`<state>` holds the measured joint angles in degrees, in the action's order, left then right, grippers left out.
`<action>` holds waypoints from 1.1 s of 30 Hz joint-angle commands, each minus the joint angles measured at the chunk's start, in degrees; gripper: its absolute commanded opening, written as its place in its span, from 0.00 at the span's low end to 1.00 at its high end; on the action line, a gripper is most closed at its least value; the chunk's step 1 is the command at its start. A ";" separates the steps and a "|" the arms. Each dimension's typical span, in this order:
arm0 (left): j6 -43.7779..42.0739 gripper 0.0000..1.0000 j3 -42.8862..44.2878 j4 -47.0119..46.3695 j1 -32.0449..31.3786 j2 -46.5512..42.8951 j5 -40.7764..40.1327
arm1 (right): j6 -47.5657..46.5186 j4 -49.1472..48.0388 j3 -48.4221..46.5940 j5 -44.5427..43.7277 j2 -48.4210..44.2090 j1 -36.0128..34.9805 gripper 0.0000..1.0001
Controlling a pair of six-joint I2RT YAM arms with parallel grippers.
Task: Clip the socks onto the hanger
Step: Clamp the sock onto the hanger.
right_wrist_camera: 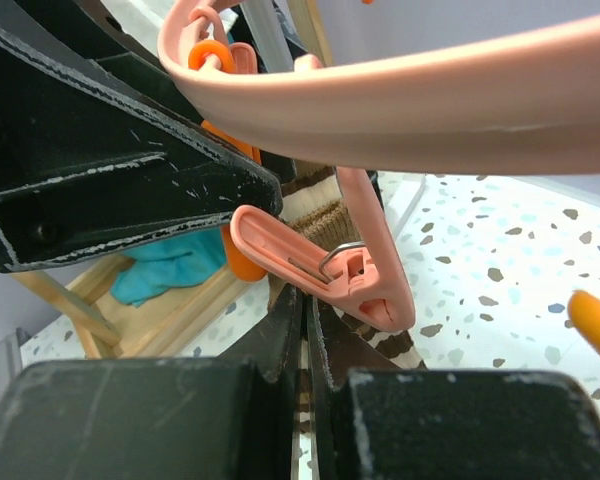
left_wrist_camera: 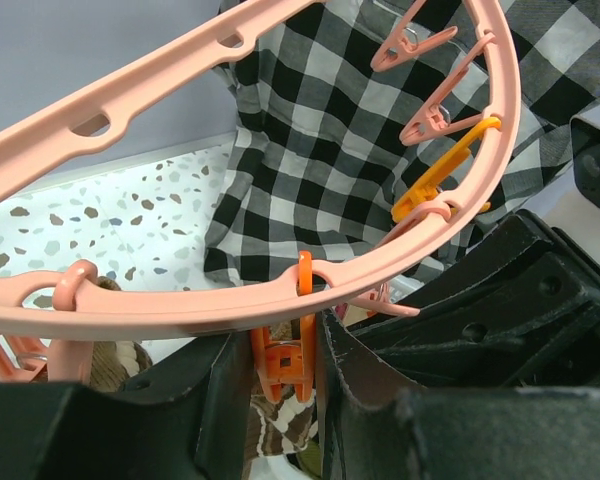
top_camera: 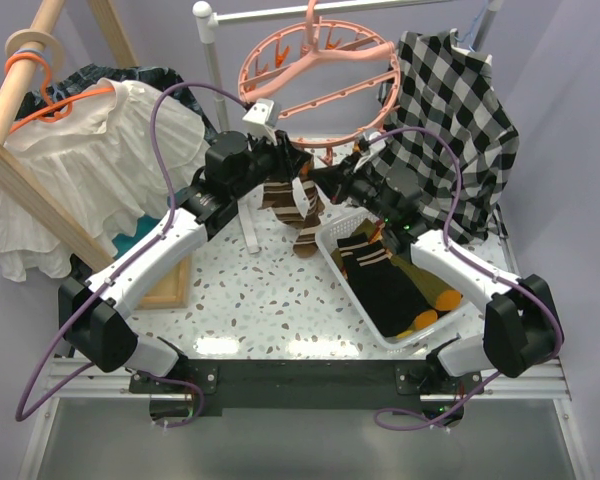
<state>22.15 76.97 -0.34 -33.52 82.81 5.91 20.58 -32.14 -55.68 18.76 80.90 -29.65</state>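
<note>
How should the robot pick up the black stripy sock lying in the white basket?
Probably pinch the black striped sock at its striped cuff, which lies on top near the far left corner of the white basket. Come straight down: the sock lies flat and the basket's walls block a sideways reach.

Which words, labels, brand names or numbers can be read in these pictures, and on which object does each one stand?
No text can be read in any view. The pink drying ring, its orange clip, the striped sock, the checked shirt and the white blouse bear no visible print, label or number.
</note>
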 commanded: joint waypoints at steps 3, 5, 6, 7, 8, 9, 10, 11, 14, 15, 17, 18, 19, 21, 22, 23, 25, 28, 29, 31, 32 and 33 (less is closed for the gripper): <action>-3.17 0.00 -0.77 -3.97 -0.23 -1.59 2.61 | 3.59 -5.39 -3.73 4.52 -0.31 0.38 0.00; -3.17 0.01 -0.86 -4.67 -0.14 -1.77 2.70 | 4.29 -5.39 -3.91 5.31 0.13 0.38 0.00; -3.17 0.01 -0.86 -4.93 -0.14 -1.68 2.87 | 4.47 -5.48 -4.00 5.93 0.39 0.29 0.00; -3.17 0.01 -1.03 -5.28 -0.23 -1.77 3.22 | 4.73 -5.65 -4.08 6.11 0.48 0.29 0.00; -3.17 0.01 -1.03 -5.72 -0.15 -1.77 3.49 | 5.26 -5.74 -4.09 6.37 0.74 0.29 0.00; -3.17 0.01 -1.03 -5.90 -0.14 -1.68 3.67 | 5.44 -5.91 -4.17 6.63 0.92 0.38 0.00; -3.08 0.01 -1.03 -5.99 -0.23 -1.68 3.84 | 5.52 -5.83 -4.26 6.81 1.10 0.38 0.00; -2.91 0.01 -1.03 -6.25 -0.23 -1.77 3.84 | 5.61 -5.74 -4.43 7.07 1.36 0.38 0.00; -2.64 0.01 -1.29 -7.13 -0.06 -1.94 3.84 | 5.96 -5.65 -4.26 7.60 1.28 0.38 0.00; -2.64 0.01 -1.38 -7.31 -0.14 -2.03 3.84 | 5.96 -5.65 -4.09 7.69 1.27 0.47 0.00; -2.12 0.01 -1.47 -7.48 -0.14 -2.12 3.32 | 5.96 -5.48 -3.74 8.21 1.19 0.38 0.00; -1.94 0.01 -1.47 -7.48 -0.06 -2.21 2.88 | 5.88 -5.48 -3.21 8.31 0.93 0.47 0.00; -1.59 0.01 -1.65 -7.48 0.03 -2.30 2.27 | 5.79 -5.74 -2.86 8.48 0.75 0.38 0.00; -0.97 0.01 -1.73 -7.31 0.12 -2.47 1.47 | 5.96 -6.09 -1.72 8.57 0.48 0.56 0.00; -0.88 0.01 -1.82 -7.05 0.21 -2.65 0.34 | 5.96 -6.53 -1.45 8.66 0.05 0.56 0.00; -0.62 0.01 -1.82 -6.52 0.21 -2.65 -0.46 | 6.14 -6.71 -1.19 8.83 -0.13 0.73 0.00; -0.53 0.01 -1.82 -6.08 0.29 -2.82 -2.38 | 6.14 -6.88 -0.57 9.01 -0.31 0.91 0.00; -0.53 0.00 -2.00 -5.29 0.29 -3.26 -4.50 | 6.14 -6.97 0.13 9.45 -0.57 1.08 0.00; -0.44 0.00 -2.09 -5.29 0.21 -3.44 -5.03 | 6.23 -6.97 0.22 9.62 -0.66 1.17 0.00; -0.44 0.00 -2.26 -5.46 0.21 -3.88 -5.73 | 6.32 -7.49 0.75 9.89 -0.92 1.17 0.00; -0.44 0.00 -2.26 -5.55 0.29 -3.79 -5.74 | 6.40 -7.67 0.92 10.06 -1.01 1.17 0.00; -0.36 0.00 -2.18 -5.55 0.21 -3.79 -5.74 | 6.49 -7.93 0.92 10.24 -1.01 1.26 0.00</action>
<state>21.04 75.09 -4.10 -33.43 81.45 2.57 26.22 -35.38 -55.11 27.14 82.28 -28.80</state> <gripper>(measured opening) 0.319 0.015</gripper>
